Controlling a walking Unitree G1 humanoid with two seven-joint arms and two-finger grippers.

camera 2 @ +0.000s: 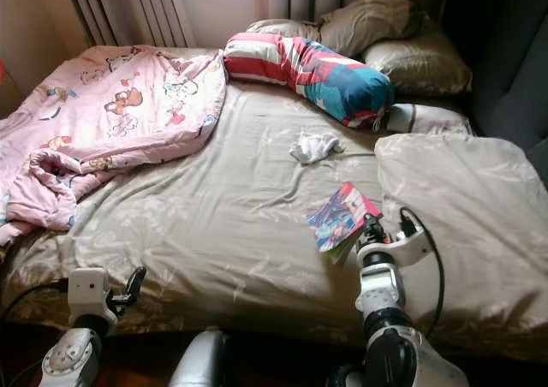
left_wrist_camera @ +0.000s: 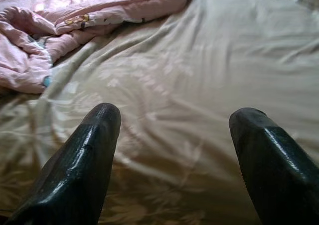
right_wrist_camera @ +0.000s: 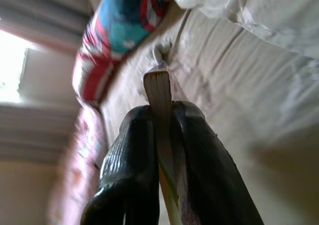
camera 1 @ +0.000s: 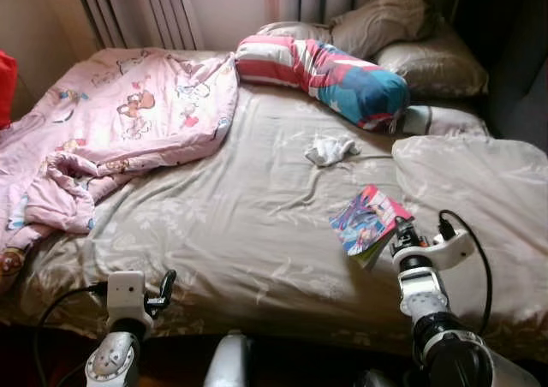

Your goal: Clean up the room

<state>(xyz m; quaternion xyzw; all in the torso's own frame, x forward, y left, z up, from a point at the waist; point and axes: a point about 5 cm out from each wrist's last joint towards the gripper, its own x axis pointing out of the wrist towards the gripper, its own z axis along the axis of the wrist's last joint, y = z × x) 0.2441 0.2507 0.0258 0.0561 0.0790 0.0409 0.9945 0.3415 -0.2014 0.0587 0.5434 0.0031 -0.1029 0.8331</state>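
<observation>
Risk: thin colourful paperback booklet (camera 1: 370, 220), edge-pinched in closed right end effector (camera 1: 401, 233), could slip onto beige bed (camera 1: 240, 224); left end effector (left_wrist_camera: 172, 135) spread, empty.

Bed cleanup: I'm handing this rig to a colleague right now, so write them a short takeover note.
Right gripper: shut on the colourful book, at the bed's near right side.
Left gripper: open, holding nothing, over the bare sheet at the near left edge.
Things: white cloth mid-bed; pink blanket bunched on the left; striped bolster and pillows at the head.
Done: book gripped.
Left: put the book away, clear the cloth, tidy the blanket.
</observation>
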